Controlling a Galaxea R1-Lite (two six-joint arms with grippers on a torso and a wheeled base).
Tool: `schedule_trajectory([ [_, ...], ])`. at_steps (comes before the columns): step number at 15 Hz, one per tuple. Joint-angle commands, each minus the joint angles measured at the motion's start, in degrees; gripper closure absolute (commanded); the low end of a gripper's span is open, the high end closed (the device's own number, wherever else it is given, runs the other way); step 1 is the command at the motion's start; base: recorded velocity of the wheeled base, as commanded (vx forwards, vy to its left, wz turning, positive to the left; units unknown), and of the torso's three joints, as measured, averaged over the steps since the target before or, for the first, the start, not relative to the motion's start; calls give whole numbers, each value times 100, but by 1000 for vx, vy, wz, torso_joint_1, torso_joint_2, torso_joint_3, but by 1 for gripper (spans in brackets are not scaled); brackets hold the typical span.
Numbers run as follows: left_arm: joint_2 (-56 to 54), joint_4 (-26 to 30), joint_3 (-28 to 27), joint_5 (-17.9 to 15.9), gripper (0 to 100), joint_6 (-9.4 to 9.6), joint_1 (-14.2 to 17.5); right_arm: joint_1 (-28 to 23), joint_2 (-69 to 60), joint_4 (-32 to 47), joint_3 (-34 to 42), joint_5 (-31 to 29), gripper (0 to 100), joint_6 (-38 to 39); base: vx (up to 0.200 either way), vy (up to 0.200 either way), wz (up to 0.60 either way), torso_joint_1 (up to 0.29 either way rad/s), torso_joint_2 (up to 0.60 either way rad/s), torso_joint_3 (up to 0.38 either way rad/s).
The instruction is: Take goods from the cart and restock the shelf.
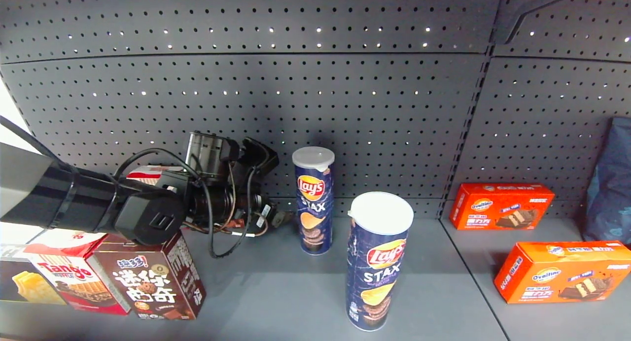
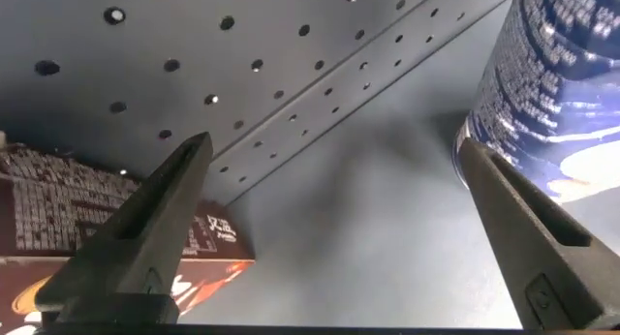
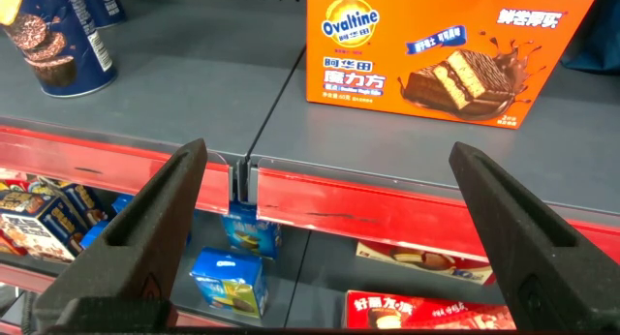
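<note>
In the head view, the front chips can stands upright on the shelf, with the rear chips can behind it to its left and the left gripper further left again. In the left wrist view, the left gripper is spread wide and holds nothing, and the rear chips can is just beside one finger. In the right wrist view, the right gripper has its fingers apart and empty before the shelf, where an orange cake box stands.

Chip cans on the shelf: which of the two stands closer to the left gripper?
The rear can by the pegboard, right beside the open left gripper; the other can stands farther forward.
</note>
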Motion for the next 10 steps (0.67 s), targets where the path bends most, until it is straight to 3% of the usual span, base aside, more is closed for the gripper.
schedule_trajectory([
  [1,38,-5,-55,-5,0,-1,-46,-1,9,-11,0,1,0,-2,0,0,0,0,0,0],
  [10,126,-14,-72,12,0,-10,-292,-1,9,-2,0,1,0,-2,0,0,0,0,0,0],
])
